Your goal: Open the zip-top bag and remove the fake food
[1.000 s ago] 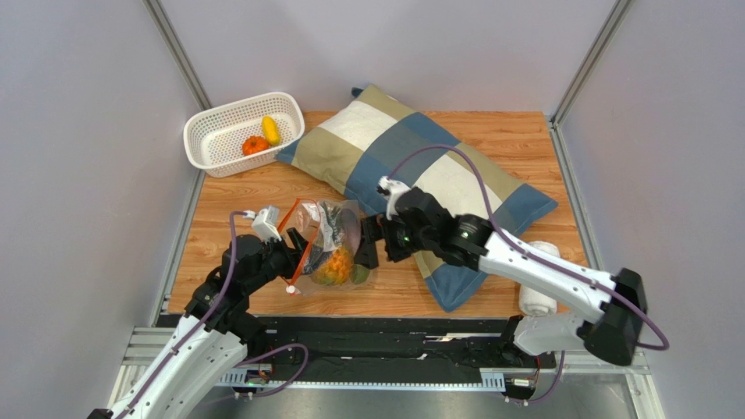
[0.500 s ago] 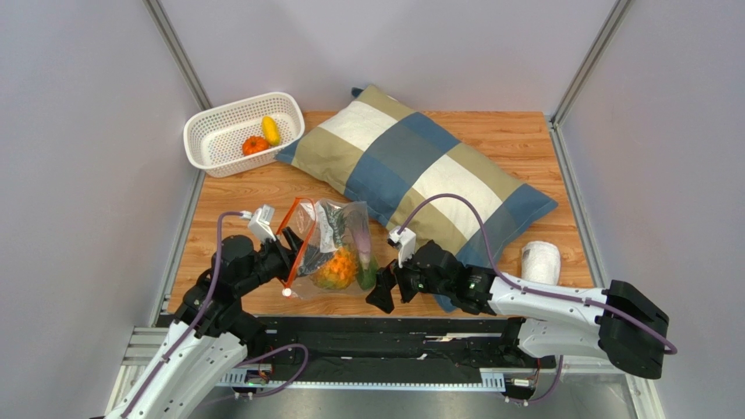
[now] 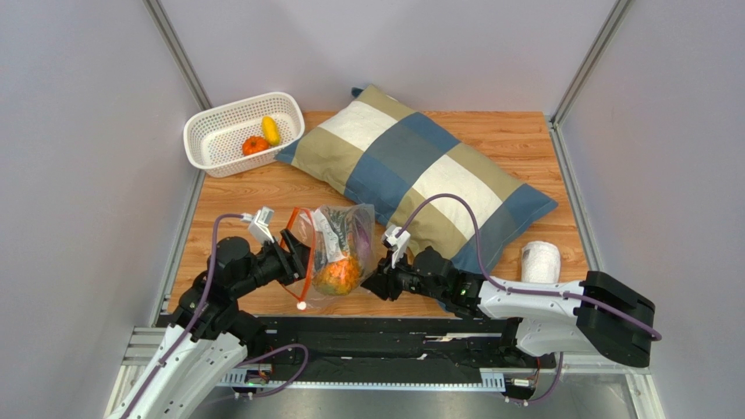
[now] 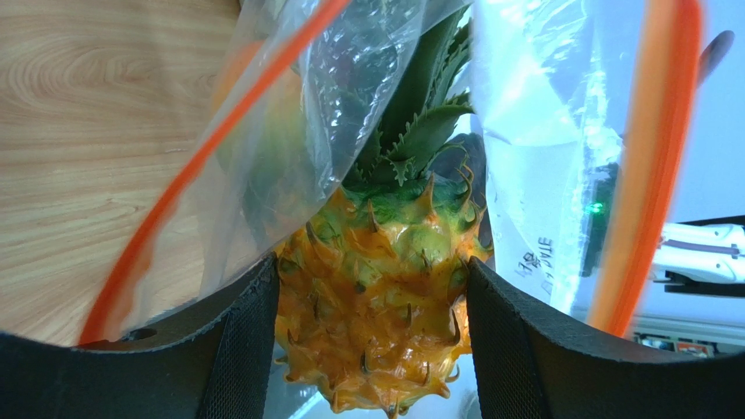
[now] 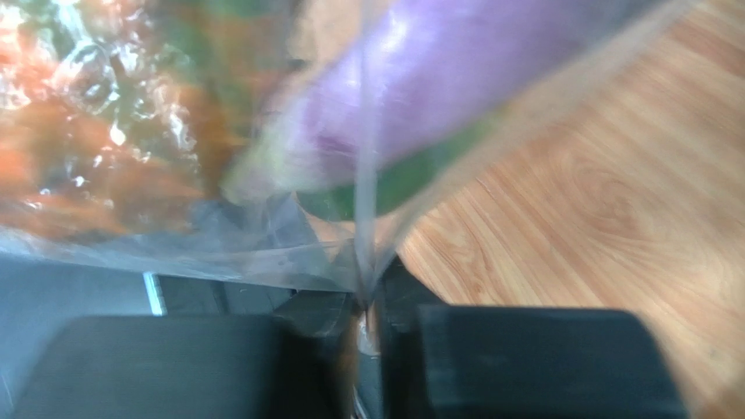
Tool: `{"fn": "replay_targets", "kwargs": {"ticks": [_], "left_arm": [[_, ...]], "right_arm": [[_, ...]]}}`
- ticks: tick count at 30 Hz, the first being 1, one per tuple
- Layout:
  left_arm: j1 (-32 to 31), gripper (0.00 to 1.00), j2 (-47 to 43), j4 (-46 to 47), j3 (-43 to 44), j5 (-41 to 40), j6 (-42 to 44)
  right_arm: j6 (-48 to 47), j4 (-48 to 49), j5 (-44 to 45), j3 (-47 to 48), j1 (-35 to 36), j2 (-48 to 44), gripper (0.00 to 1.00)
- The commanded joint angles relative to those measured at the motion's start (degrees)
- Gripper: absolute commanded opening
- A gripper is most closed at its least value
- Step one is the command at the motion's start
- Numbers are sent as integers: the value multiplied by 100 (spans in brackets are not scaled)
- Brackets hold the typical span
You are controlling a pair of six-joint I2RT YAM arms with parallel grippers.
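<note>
Wood-grain desk [image 3: 262, 196] between pale grey walls, seen from above. Well beyond the left end effector [image 3: 295, 255], at the far left corner: white perforated basket [image 3: 208, 133] with an orange-red round piece [image 3: 255, 146] and a yellow piece [image 3: 271, 130] inside. Beyond the right end effector [image 3: 376, 284]: striped pillow [image 3: 411, 170]; off to its right, a white roll [image 3: 539, 260]. Between the two end effectors: zip-top bag [image 3: 341, 231], bunched and standing up off the desk, small white slider [image 3: 301, 305] hanging just on the near side of the left one.

Only from the left wrist: fingers [image 4: 236, 349] spread wide and pressed against both flanks of the pineapple [image 4: 376, 305], green crown pointing away, orange-red zip strip [image 4: 651, 175] passing outside each finger. From above, masked by crinkled film and the arm.

Only from the right wrist: fingers [image 5: 525, 358] together, clamped on a fold of clear film at the bag's edge, purple eggplant [image 5: 455, 78] just ahead behind the plastic, blurred orange and green to its left. From above, merely black tips against the bag's lower right side; grip unreadable there.
</note>
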Motion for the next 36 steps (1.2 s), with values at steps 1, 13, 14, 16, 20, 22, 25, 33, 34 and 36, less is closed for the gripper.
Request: {"fn": "replay_targets", "kwargs": {"ticks": [1,13,14,16,20,22,25,33,34,36], "left_arm": [[19,0,-91,-162,491,130,374],[19,0,207,-2385,1281,-152,1545],[19,0,286,-2761,1404,-12,1589],[19,0,498,-3193,1536,130,1747],[19,0,314,-4290,2167,35,1949],[19,0,252,-4687,2415,-54,2134],[19,0,349,-5347,2661,33,2398],[19,0,15,-6209,3469,-168,2855],[19,0,-20,-6184,3792,-404,2907],[19,0,-64,-5983,4172,-659,2978]], "right_arm": [[-24,42,932,-86,11,-291,3],[354,-813,1216,-535,-269,-855,0],[363,-778,1093,-517,-287,-802,0],[345,-734,1004,-438,-296,-617,0],[389,-689,802,-297,-437,-213,0],[441,-620,645,-288,-516,-64,0],[477,-505,380,-193,-621,68,0],[494,-813,82,-33,-657,192,0],[503,-821,12,-51,-657,183,0],[538,-813,-7,-77,-657,174,0]]}}
